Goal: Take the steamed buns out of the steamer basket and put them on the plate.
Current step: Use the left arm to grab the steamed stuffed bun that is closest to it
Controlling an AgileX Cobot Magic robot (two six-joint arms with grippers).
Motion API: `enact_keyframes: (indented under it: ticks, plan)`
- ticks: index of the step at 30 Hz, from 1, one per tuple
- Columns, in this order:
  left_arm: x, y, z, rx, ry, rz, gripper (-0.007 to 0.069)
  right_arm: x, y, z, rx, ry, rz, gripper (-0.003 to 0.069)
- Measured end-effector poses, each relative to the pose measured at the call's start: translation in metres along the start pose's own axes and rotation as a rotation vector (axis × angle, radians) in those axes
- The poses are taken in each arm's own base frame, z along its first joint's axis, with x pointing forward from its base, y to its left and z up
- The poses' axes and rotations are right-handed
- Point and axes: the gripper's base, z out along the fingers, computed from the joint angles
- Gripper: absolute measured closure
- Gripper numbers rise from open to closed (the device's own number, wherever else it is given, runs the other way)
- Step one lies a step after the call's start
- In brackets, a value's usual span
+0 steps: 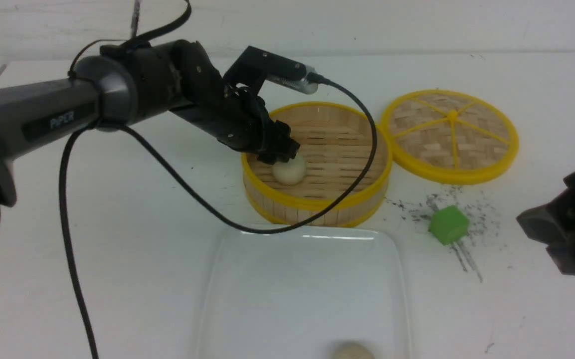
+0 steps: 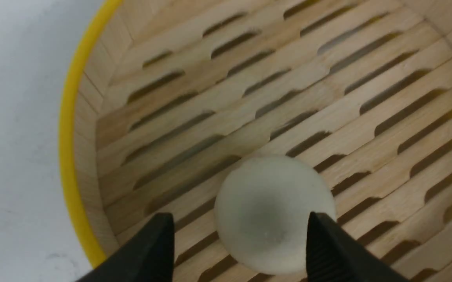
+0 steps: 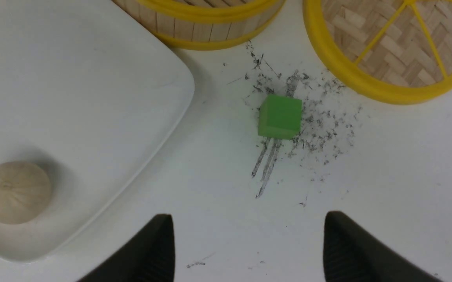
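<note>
Halfway done: one steamed bun point(image 3: 14, 192) lies on the plate point(image 1: 247, 279) beside the steamer basket point(image 1: 317, 203), while the left gripper point(image 1: 280, 158), fingers point(image 2: 151, 250) parted, straddles the second bun point(image 1: 289, 172) inside it; the right gripper point(image 3: 247, 219) gapes wide.

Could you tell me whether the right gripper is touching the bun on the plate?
Apart. The right wrist view shows plate and table between the right gripper and the steamed bun.

Yellow-rimmed tan slatted basket point(image 1: 317, 203), cream bun point(image 1: 288, 171), white plate point(image 1: 307, 289), green cube point(image 1: 448, 225).
</note>
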Motion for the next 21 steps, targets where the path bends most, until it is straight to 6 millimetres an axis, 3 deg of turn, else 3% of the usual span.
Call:
enact_keyframes:
  ticks: [14,17,18,19,20,21]
  plan:
    - [0.007,0.002,0.025,0.013,-0.033,-0.109,0.0191,0.0,0.001,0.0,-0.01,0.004,0.008,0.0159]
    - [0.012,0.001,0.033,0.029,-0.003,-0.124,0.0337,0.0,0.001,0.0,-0.012,0.004,0.009,0.0159]
    - [0.012,0.001,0.033,0.029,-0.004,-0.124,0.0337,0.0,0.001,0.0,-0.013,0.003,0.009,0.016]
    - [0.012,0.0,0.033,0.033,-0.001,-0.124,0.0461,0.0,0.001,0.0,-0.013,0.002,0.009,0.0164]
    - [0.012,0.0,0.033,0.034,0.0,-0.124,0.0475,0.0,0.001,0.0,-0.013,0.002,0.009,0.0165]
    - [0.01,0.0,0.031,0.033,-0.006,-0.116,0.0557,0.0,0.001,0.0,-0.013,0.002,0.009,0.0175]
